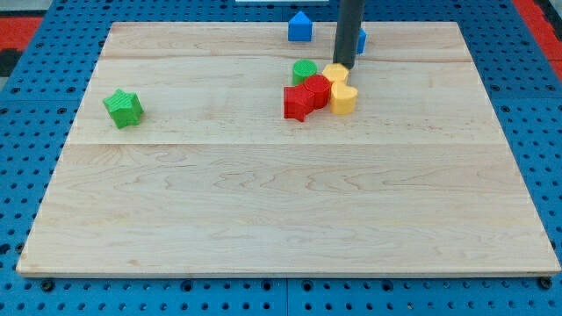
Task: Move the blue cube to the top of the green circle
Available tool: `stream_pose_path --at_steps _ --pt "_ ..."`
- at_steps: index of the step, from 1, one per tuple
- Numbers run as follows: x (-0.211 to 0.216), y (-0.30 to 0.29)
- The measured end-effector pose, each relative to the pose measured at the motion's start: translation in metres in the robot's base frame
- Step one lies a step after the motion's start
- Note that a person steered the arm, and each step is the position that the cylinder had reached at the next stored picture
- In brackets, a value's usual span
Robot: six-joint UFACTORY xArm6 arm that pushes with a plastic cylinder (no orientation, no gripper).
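My tip (342,68) is near the view's top, right of centre, touching or just above a yellow block (335,75). The green circle (304,70) lies just left of that yellow block. A blue block (362,39) sits right behind the rod and is mostly hidden, so I cannot make out its shape. A second blue block (300,27), with a peaked top, stands at the board's top edge, up and left of my tip. Both blue blocks are apart from the green circle.
Two red blocks (299,102) (318,89) and a yellow heart-like block (343,99) cluster tightly below the green circle. A green star (123,107) sits alone at the view's left. The wooden board (263,202) lies on a blue pegboard.
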State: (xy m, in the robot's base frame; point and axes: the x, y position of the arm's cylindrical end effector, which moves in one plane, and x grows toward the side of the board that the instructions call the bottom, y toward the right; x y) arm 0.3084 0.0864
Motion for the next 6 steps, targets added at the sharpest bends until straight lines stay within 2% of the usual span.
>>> stream_pose_path --at_steps 1,2,4,5,6 --pt "-0.010 0.025" --pt "-0.033 0.100" --pt "-0.101 0.067" --pt "-0.058 0.015" --pt "-0.038 -0.032"
